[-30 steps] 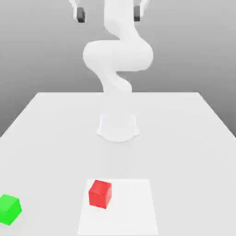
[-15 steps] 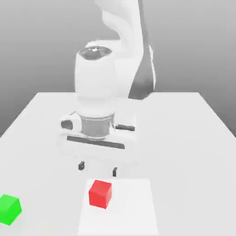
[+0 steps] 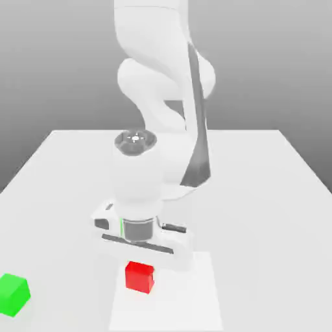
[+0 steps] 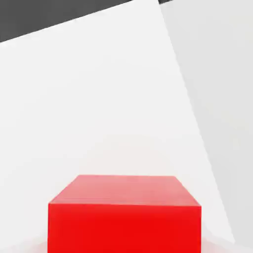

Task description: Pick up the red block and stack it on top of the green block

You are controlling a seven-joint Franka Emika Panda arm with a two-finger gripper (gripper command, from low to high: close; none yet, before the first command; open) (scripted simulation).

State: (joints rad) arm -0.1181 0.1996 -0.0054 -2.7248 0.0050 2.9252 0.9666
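Leftmost, the green block (image 3: 13,295) rests on the table (image 3: 58,240); rightward, the closed gripper (image 3: 140,271) reaches down at the red block (image 3: 139,279), located on the white square (image 3: 178,298); whether it grips the block cannot be determined.

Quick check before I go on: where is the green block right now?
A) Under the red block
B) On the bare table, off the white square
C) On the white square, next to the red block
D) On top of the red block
B: the green block sits on the table toward the exterior view's left, clear of the white square.
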